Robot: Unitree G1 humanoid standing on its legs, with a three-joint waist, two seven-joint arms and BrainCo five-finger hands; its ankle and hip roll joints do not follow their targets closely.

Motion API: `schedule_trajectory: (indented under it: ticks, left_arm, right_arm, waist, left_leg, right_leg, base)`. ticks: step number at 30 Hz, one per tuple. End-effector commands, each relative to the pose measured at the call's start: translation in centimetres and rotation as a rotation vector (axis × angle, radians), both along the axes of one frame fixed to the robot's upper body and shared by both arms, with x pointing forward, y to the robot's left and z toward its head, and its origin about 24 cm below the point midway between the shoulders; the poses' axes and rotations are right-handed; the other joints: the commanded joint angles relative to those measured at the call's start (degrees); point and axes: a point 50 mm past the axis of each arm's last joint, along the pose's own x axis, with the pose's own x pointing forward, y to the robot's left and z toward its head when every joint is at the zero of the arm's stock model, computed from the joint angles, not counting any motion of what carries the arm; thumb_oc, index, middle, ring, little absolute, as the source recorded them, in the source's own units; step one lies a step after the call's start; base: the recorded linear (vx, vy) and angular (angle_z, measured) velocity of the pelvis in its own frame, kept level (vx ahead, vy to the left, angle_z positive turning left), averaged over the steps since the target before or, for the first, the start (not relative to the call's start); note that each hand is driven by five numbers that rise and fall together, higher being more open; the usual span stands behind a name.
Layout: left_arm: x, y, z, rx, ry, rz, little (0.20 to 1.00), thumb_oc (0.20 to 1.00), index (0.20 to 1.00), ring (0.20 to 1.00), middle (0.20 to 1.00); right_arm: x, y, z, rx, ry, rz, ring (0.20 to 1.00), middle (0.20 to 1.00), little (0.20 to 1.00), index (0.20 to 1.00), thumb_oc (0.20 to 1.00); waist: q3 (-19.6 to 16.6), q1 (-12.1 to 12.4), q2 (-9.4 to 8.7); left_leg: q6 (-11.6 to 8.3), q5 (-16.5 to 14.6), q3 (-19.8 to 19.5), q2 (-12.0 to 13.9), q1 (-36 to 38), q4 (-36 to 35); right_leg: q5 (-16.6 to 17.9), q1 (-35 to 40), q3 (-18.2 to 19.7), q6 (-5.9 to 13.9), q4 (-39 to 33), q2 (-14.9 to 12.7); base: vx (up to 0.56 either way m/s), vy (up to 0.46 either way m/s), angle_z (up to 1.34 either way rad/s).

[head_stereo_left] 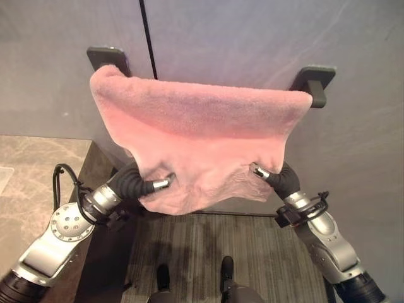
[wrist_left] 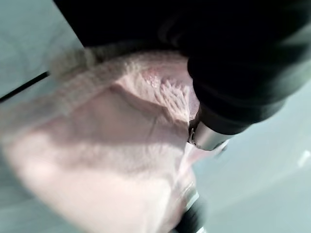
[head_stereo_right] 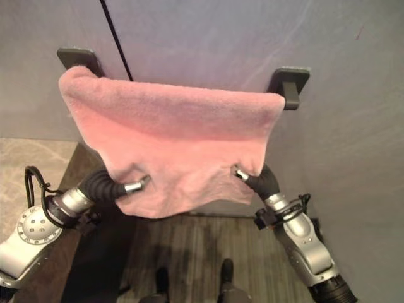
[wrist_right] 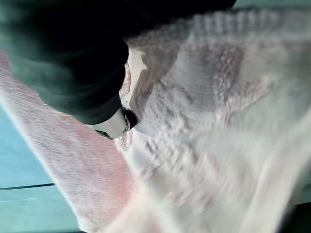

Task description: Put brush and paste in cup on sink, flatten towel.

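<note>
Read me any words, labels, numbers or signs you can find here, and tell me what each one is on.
None to read: there is no text in any view.
The pink towel over the rail brackets is plain, with no tag showing.
The wall and counter bear no print or sign.
The left hand and right hand, both at the towel's lower edge, carry no legible marking.

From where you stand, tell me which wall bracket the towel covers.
The left wall bracket: the pink towel is bunched up over its front, hiding most of it. The right wall bracket stands bare, with the towel's edge ending just beside it.
</note>
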Motion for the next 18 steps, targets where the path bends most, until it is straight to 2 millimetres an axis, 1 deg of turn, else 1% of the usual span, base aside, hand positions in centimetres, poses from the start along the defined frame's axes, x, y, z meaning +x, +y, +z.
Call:
schedule_trajectory:
  ticks: [1, 2, 3, 4, 5, 6, 7, 8, 9, 10, 11, 12, 13, 14, 15, 16, 17, 18]
  left_arm:
    - [0.6, -0.1, -0.4, 0.200, -0.062, 0.013, 0.200, 0.200, 0.200, 0.200, 0.200]
    - [0.1, -0.8, 0.9, 0.169, -0.108, -0.042, 0.200, 0.200, 0.200, 0.200, 0.200]
    - [0.2, -0.8, 0.5, 0.073, -0.051, -0.053, 0.200, 0.200, 0.200, 0.200, 0.200]
    - [0.2, -0.8, 0.5, 0.071, -0.050, -0.054, 0.200, 0.200, 0.200, 0.200, 0.200]
    - [0.6, -0.8, -0.7, 0.022, 0.019, -0.042, 0.200, 0.200, 0.200, 0.200, 0.200]
    - [0.6, -1.5, -0.5, 0.100, -0.047, -0.042, 0.200, 0.200, 0.200, 0.200, 0.200]
    - [0.1, -1.8, 0.7, 0.085, -0.114, -0.055, 0.200, 0.200, 0.200, 0.200, 0.200]
    - [-0.3, -1.9, 1.2, 0.006, -0.102, -0.086, 0.200, 0.200, 0.200, 0.200, 0.200]
    - [0.0, -1.8, 0.4, -0.133, -0.019, -0.098, 0.200, 0.200, 0.200, 0.200, 0.200]
    - [0.4, -1.9, -0.9, -0.175, 0.039, -0.080, 0.200, 0.200, 0.200, 0.200, 0.200]
    - [0.4, -1.9, -0.9, -0.176, 0.039, -0.081, 0.200, 0.200, 0.200, 0.200, 0.200]
    - [0.7, -1.9, -3.5, -0.027, 0.106, -0.046, 0.200, 0.200, 0.200, 0.200, 0.200]
    - [0.7, -1.9, -3.5, -0.027, 0.106, -0.046, 0.200, 0.200, 0.200, 0.200, 0.200]
    - [1.1, -1.2, -4.9, 0.059, 0.132, 0.018, 0.200, 0.200, 0.200, 0.200, 0.200]
    - [1.2, -0.7, -5.7, 0.105, 0.155, 0.042, 0.200, 0.200, 0.200, 0.200, 0.200]
    - [1.3, -0.7, -5.7, 0.105, 0.154, 0.042, 0.200, 0.200, 0.200, 0.200, 0.200]
    - [1.2, 0.0, -7.4, 0.139, 0.232, 0.063, 0.200, 0.200, 0.200, 0.200, 0.200]
    - [1.2, 0.0, -7.4, 0.139, 0.232, 0.063, 0.200, 0.200, 0.200, 0.200, 0.200]
  right_arm:
    - [0.7, 0.4, 2.6, 0.056, -0.143, -0.030, 0.200, 0.200, 0.200, 0.200, 0.200]
    - [0.6, 0.6, 3.2, 0.081, -0.171, -0.017, 0.200, 0.200, 0.200, 0.200, 0.200]
    - [0.4, 0.7, 3.1, 0.081, -0.169, -0.007, 0.200, 0.200, 0.200, 0.200, 0.200]
    - [0.4, 0.6, 3.1, 0.080, -0.169, -0.007, 0.200, 0.200, 0.200, 0.200, 0.200]
    - [0.3, 0.5, 2.6, 0.065, -0.152, -0.027, 0.200, 0.200, 0.200, 0.200, 0.200]
    - [0.5, 0.6, 2.7, 0.062, -0.163, -0.052, 0.200, 0.200, 0.200, 0.200, 0.200]
    - [0.3, 0.4, 3.4, 0.080, -0.201, -0.057, 0.200, 0.200, 0.200, 0.200, 0.200]
    - [-0.2, 0.3, 4.2, 0.081, -0.248, -0.046, 0.200, 0.200, 0.200, 0.200, 0.200]
    - [-0.6, 0.1, 4.4, 0.078, -0.267, -0.047, 0.200, 0.200, 0.200, 0.200, 0.200]
    - [-0.5, -0.2, 3.7, 0.087, -0.239, -0.073, 0.200, 0.200, 0.200, 0.200, 0.200]
    - [-0.5, -0.2, 3.7, 0.086, -0.239, -0.075, 0.200, 0.200, 0.200, 0.200, 0.200]
    - [0.5, -0.5, 1.9, 0.068, -0.149, -0.133, 0.200, 0.200, 0.200, 0.200, 0.200]
    - [0.5, -0.5, 1.9, 0.068, -0.149, -0.132, 0.200, 0.200, 0.200, 0.200, 0.200]
    - [0.8, 0.3, 0.9, 0.089, -0.094, -0.108, 0.200, 0.200, 0.200, 0.200, 0.200]
    - [0.8, 0.5, 0.7, 0.068, -0.089, -0.090, 0.200, 0.200, 0.200, 0.200, 0.200]
    - [0.8, 0.5, 0.7, 0.068, -0.089, -0.090, 0.200, 0.200, 0.200, 0.200, 0.200]
    - [1.0, 0.7, -0.2, 0.048, -0.044, -0.072, 0.200, 0.200, 0.200, 0.200, 0.200]
    - [1.0, 0.7, -0.2, 0.047, -0.044, -0.072, 0.200, 0.200, 0.200, 0.200, 0.200]
  waist:
    - [-1.2, -0.7, -1.39]
    - [-1.2, -0.9, -1.14]
    - [-1.3, -1.1, -1.21]
    - [-1.4, -1.1, -1.16]
    - [-1.5, -1.3, -1.10]
    - [-1.5, -1.4, -0.90]
    - [-1.4, -1.3, -0.78]
    - [-1.4, -1.5, -0.78]
    - [-1.3, -1.8, -0.85]
    - [-1.5, -2.0, -0.89]
    - [-1.5, -2.0, -0.83]
    - [-1.7, -1.9, -0.47]
    - [-1.7, -1.9, -0.48]
    - [-1.7, -1.8, -0.22]
    - [-1.8, -1.7, -0.09]
    - [-1.7, -1.7, -0.09]
    - [-1.9, -1.6, 0.06]
    - [-1.9, -1.6, 0.07]
  left_leg:
    - [-0.37, -0.7, 1.3, 0.8, 0.4, 0.4]
    - [-0.36, -0.7, 1.4, 0.7, 0.4, 0.4]
    - [-0.34, -0.7, 1.6, 0.6, 0.4, 0.4]
    - [-0.34, -0.7, 1.6, 0.6, 0.4, 0.4]
    - [-0.25, -0.8, 1.8, 0.6, 0.5, 0.4]
    - [-0.15, -0.9, 1.8, 0.6, 0.7, 0.4]
    - [-0.20, -0.9, 1.8, 0.6, 0.5, 0.4]
    - [-0.27, -0.8, 1.7, 0.6, 0.4, 0.4]
    - [-0.32, -1.0, 1.8, 0.6, 0.7, 0.4]
    - [-0.25, -0.9, 1.8, 0.5, 0.4, 0.4]
    - [-0.25, -0.9, 1.8, 0.5, 0.4, 0.4]
    - [-0.10, -1.0, 1.9, 0.4, 0.7, 0.4]
    - [-0.09, -1.0, 1.9, 0.4, 0.7, 0.4]
    - [-0.07, -1.0, 2.0, 0.4, 0.8, 0.4]
    - [-0.06, -1.0, 2.0, 0.4, 0.9, 0.4]
    - [-0.06, -1.0, 2.0, 0.3, 0.9, 0.4]
    - [0.00, -1.0, 2.2, 0.3, 1.2, 0.4]
    - [0.00, -1.0, 2.2, 0.3, 1.2, 0.4]
  right_leg:
    - [-1.4, 2.2, 1.2, 6.32, 0.0, -5.6]
    - [-1.4, 2.1, 1.4, 6.40, 0.0, -5.7]
    - [-1.4, 2.0, 1.6, 6.44, 0.0, -5.8]
    - [-1.4, 2.0, 1.6, 6.45, 0.0, -5.8]
    - [-1.4, 2.0, 1.7, 6.43, 0.0, -5.8]
    - [-1.3, 1.9, 1.9, 6.37, 0.0, -5.8]
    - [-1.3, 1.8, 1.8, 6.40, 0.0, -5.8]
    - [-1.3, 1.7, 1.8, 6.48, 0.0, -5.9]
    - [-1.5, 1.8, 1.9, 6.52, 0.0, -5.9]
    - [-1.4, 1.6, 1.9, 6.46, 0.0, -5.9]
    - [-1.4, 1.6, 1.8, 6.47, 0.0, -5.9]
    - [-1.4, 1.9, 1.8, 6.38, 0.0, -6.0]
    - [-1.4, 1.9, 1.8, 6.38, 0.0, -6.0]
    - [-1.4, 2.0, 1.8, 6.38, 0.0, -6.0]
    - [-1.5, 2.2, 1.8, 6.42, 0.0, -6.0]
    - [-1.5, 2.2, 1.8, 6.42, 0.0, -6.0]
    - [-1.5, 2.4, 1.9, 6.45, 0.0, -6.1]
    - [-1.5, 2.4, 1.9, 6.45, 0.0, -6.1]
  base:
    - [0.00, 0.000, 0.00]
    - [0.00, 0.000, 0.00]
    - [0.00, 0.013, -0.05]
    - [0.01, 0.007, -0.04]
    - [0.01, 0.000, -0.04]
    - [0.01, -0.001, -0.03]
    - [0.00, 0.001, -0.04]
    - [0.00, -0.001, -0.05]
    - [0.00, -0.006, -0.06]
    - [0.00, 0.000, 0.00]
    - [0.00, 0.000, 0.00]
    - [0.00, 0.000, 0.00]
    - [0.00, 0.000, 0.00]
    - [0.01, -0.003, -0.06]
    - [0.01, -0.003, -0.09]
    - [0.02, 0.003, -0.08]
    - [0.02, 0.001, -0.04]
    - [0.03, -0.003, -0.03]
